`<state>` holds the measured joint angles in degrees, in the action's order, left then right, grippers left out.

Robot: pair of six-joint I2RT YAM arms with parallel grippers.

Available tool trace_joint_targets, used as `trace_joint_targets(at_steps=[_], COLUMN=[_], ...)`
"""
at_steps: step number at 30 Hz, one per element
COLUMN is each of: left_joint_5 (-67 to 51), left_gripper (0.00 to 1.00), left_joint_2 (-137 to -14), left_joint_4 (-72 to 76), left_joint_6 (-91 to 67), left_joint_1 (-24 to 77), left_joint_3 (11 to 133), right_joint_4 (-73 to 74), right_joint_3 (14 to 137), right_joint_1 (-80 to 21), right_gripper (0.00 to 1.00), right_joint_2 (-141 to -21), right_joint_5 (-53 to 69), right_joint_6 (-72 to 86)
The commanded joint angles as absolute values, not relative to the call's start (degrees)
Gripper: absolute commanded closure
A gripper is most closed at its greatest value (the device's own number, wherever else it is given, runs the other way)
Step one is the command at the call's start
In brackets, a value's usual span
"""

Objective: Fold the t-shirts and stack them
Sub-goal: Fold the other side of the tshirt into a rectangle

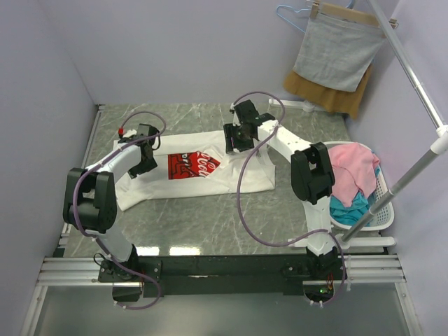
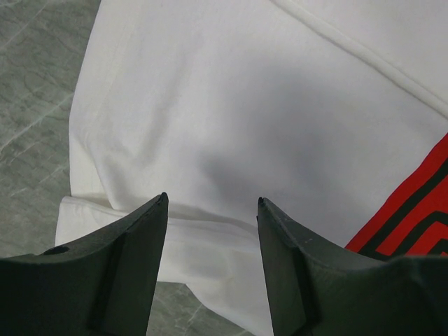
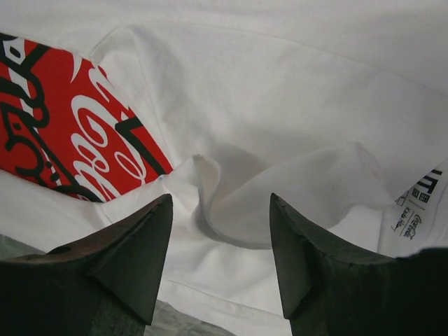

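Note:
A white t-shirt point(image 1: 231, 176) with a red square print point(image 1: 193, 166) lies spread across the green marble table, print up. My left gripper point(image 1: 145, 162) hovers over its left part, fingers open with white cloth point(image 2: 231, 126) beneath and nothing between them. My right gripper point(image 1: 234, 140) stands over the shirt's far edge near the collar, also open. In the right wrist view a raised fold of white cloth point(image 3: 231, 196) lies just ahead of the open fingers, with the red print point(image 3: 63, 126) to the left and the neck label point(image 3: 416, 203) at right.
A white laundry basket point(image 1: 387, 206) with pink and blue clothes stands at the right. A grey cloth point(image 1: 337, 52) and a mustard-brown cloth point(image 1: 329, 94) hang at the back right. A metal rack pole point(image 1: 413, 77) slants along the right side.

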<state>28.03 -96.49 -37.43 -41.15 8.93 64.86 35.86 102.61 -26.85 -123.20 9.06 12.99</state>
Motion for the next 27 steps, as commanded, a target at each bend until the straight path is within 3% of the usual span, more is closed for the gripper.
trace_joint_targets(at_steps=[1,2,3,4,12,27], left_joint_5=[27.60,27.60,27.51,27.51,26.81,27.77], left_gripper=[0.41,0.41,0.41,0.41,0.41,0.41], left_joint_2=[-96.94,-96.86,-97.03,-97.03,-97.91,-98.44], left_joint_4=[-36.39,-36.39,-36.21,-36.30,-36.30,-37.00], left_joint_6=[-40.52,-40.60,-40.69,-40.61,-40.34,-40.52], left_joint_1=[8.79,8.79,8.79,8.79,8.79,8.70], left_joint_3=[64.86,64.78,64.78,64.69,64.69,65.21], right_joint_4=[34.63,34.37,34.28,34.10,36.48,22.24], right_joint_3=[103.53,103.45,103.27,103.18,107.23,101.34], right_joint_1=[-26.37,-26.45,-26.46,-26.37,-25.93,-23.91], right_gripper=[0.41,0.45,0.58,0.64,0.98,1.00], right_joint_2=[-124.10,-124.10,-124.28,-124.36,-126.48,-119.53], right_joint_5=[12.21,13.00,13.44,14.06,18.90,14.15], right_joint_6=[8.00,7.91,8.00,7.82,7.03,14.93])
